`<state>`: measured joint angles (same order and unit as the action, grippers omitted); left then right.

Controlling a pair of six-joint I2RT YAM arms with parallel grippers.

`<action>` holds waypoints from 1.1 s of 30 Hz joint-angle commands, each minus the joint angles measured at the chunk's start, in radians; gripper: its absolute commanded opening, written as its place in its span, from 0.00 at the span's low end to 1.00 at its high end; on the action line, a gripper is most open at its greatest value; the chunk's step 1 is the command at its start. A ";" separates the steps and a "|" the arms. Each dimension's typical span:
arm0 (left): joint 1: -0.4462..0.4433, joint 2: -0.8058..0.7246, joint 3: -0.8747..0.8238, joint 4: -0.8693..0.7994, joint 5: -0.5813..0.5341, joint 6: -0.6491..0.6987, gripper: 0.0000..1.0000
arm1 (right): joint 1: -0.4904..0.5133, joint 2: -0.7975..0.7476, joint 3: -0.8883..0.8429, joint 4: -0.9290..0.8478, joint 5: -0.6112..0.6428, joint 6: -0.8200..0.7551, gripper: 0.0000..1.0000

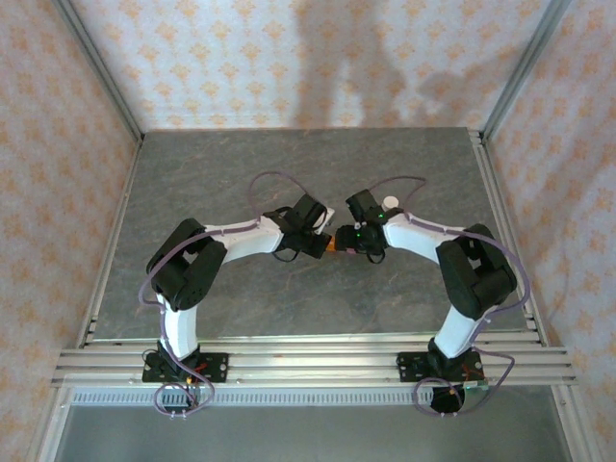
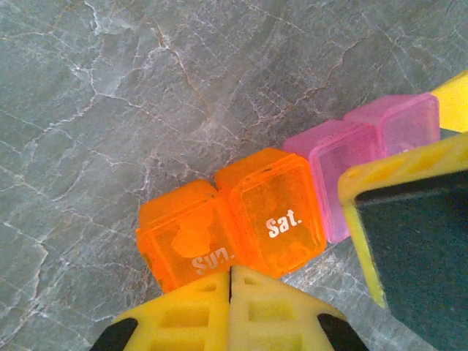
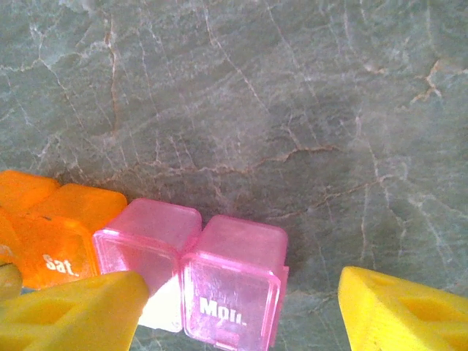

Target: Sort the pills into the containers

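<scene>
The containers (image 2: 270, 219) are a strip of joined cells lying on the grey table: two orange ones marked "Sun." and "Sat.", then pink ones (image 3: 234, 278), the end one marked "Mon.". A pale blob shows inside the Sun. cell (image 2: 183, 238), and a white patch (image 3: 162, 307) inside the second pink cell; I cannot tell if they are pills. My left gripper (image 2: 231, 276) is shut, its tips against the near edge where the two orange cells meet. My right gripper (image 3: 241, 314) is open, its fingers either side of the Mon. cell, the right finger (image 3: 402, 307) clear of it. In the top view both grippers (image 1: 322, 243) (image 1: 346, 241) meet over the strip (image 1: 333, 248).
A small white bottle (image 1: 390, 202) stands just behind the right wrist. The grey marbled table (image 1: 289, 164) spreads to patterned walls on three sides, with an aluminium rail (image 1: 308, 361) along the near edge. The right gripper's yellow finger (image 2: 409, 241) crosses the left wrist view.
</scene>
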<state>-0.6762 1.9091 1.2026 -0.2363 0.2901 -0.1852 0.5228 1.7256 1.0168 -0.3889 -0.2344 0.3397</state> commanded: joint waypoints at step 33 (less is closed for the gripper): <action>0.010 0.108 0.141 -0.248 -0.201 0.142 0.00 | -0.041 0.153 0.123 -0.107 0.025 -0.017 0.72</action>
<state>-0.6807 1.9690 1.3460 -0.3965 0.1707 -0.0727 0.4896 1.8244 1.1500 -0.4484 -0.2523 0.3363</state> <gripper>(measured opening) 0.043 0.725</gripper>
